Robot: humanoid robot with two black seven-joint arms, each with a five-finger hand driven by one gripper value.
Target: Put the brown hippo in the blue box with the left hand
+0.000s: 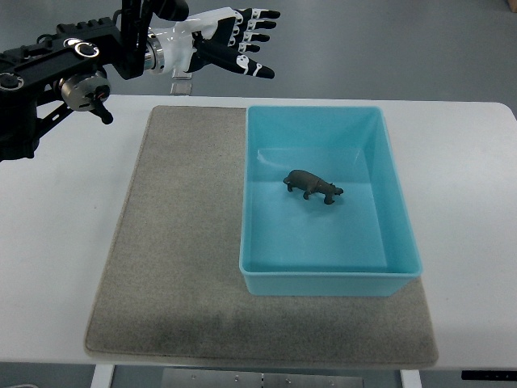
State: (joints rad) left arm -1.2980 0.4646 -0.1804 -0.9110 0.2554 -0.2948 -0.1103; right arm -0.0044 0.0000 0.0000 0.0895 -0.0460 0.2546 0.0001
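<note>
nearest you, at the bottom of the view, you have the front edge of the white table (48,267), and on it the grey mat (178,267), whose near edge runs about two-thirds of the width of the frame's lower part. the mat lies flat and stretches away from you toward the table's far side.

moving up, the blue box (396,206) sits on the right part of the mat, open side up, with its right wall reaching slightly past the mat's right edge. its near wall is the closest part to you, and the floor inside is bare apart from one thing.

that thing is the brown hippo (313,186): it stands upright on its legs on the box floor, about in the middle and a little toward the far half, head pointing right and slightly toward you. it touches none of the walls.

farther still, beyond the table's far edge, your left hand (236,44) hangs above the floor, its arm coming in from the left edge. the fingers (257,26) are stretched out and slightly apart, pointing right, holding nothing. it is well apart from the box and the hippo.
</note>
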